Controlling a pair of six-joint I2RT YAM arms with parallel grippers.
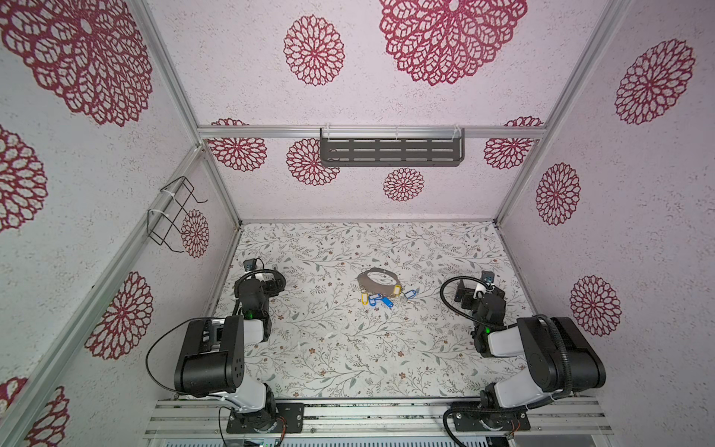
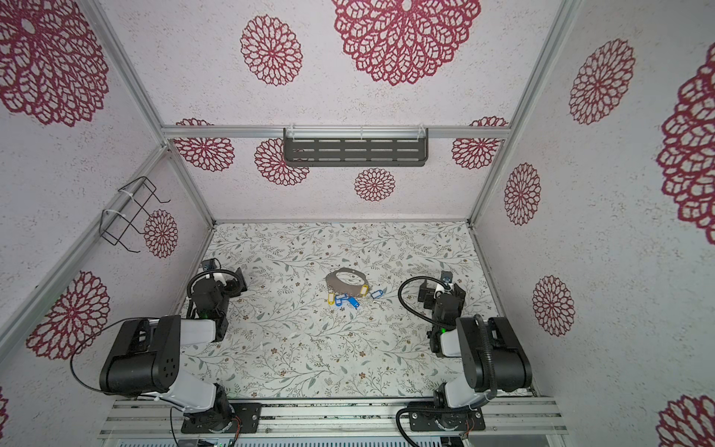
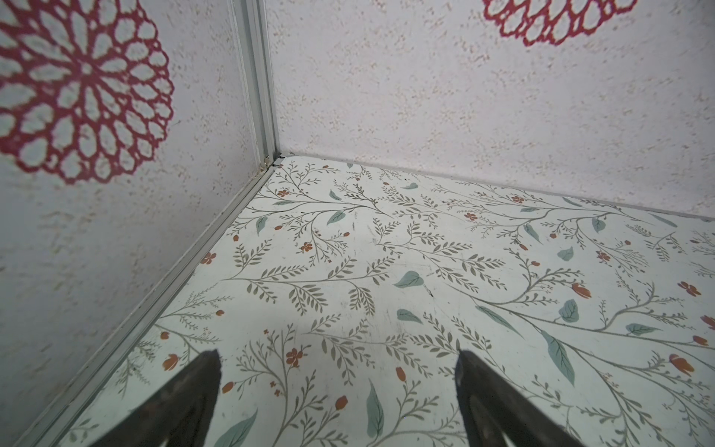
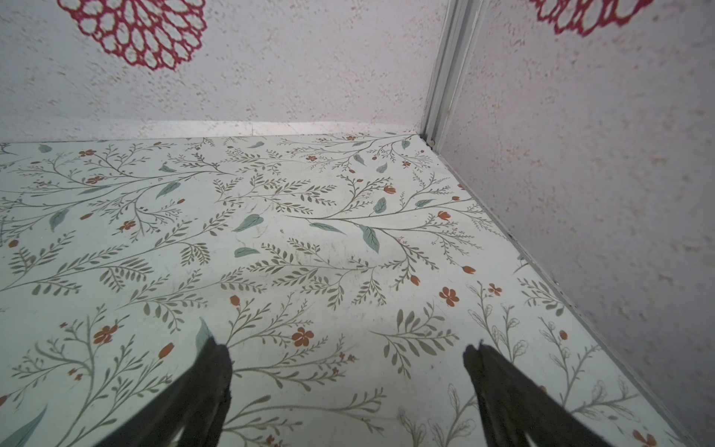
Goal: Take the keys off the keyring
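Note:
The keyring, a flat dark grey hoop, lies on the floral tabletop near the middle in both top views. Several keys with blue and yellow tags are bunched at its near right edge. My left gripper rests well to the left of them, open and empty. My right gripper sits to the right of the keys, also open and empty. In the wrist views, the left gripper and right gripper have only bare tabletop between spread fingers; keyring and keys are out of those views.
Patterned walls close the table on three sides, with aluminium posts at the back corners. A dark slotted shelf hangs on the back wall. A black wire rack hangs on the left wall.

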